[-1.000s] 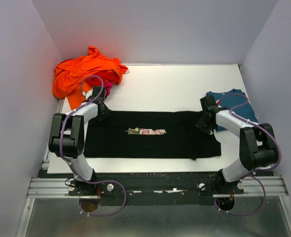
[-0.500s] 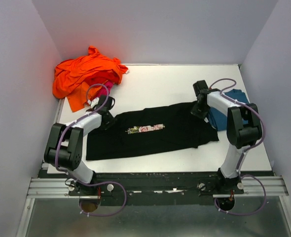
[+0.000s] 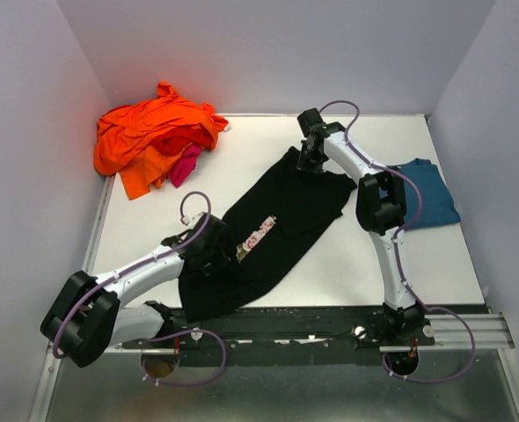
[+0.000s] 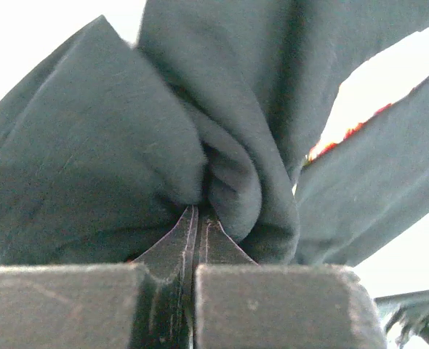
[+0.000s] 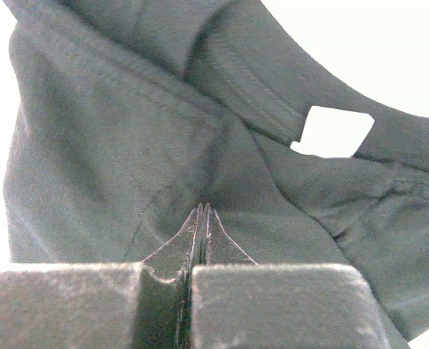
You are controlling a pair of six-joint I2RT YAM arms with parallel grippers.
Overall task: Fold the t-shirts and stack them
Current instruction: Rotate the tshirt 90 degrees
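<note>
Your left hand [image 3: 212,252] is pinched shut on a bunched fold of the black t-shirt [image 3: 286,207], at the shirt's near-left end. In the wrist view the cloth bulges out just past the closed fingertips. Your right hand [image 3: 310,156] is also closed tight on the same shirt, at its far end, gripping fabric beside a stitched hem. Between the two hands the black t-shirt stretches diagonally across the surface [image 3: 400,255], with its print facing up near the left hand. The teal t-shirt [image 3: 428,192] lies flat at the right edge, partly behind your right arm. The orange t-shirt [image 3: 149,132] sits heaped in the far-left corner, with the magenta t-shirt [image 3: 186,164] poking out beneath it.
</note>
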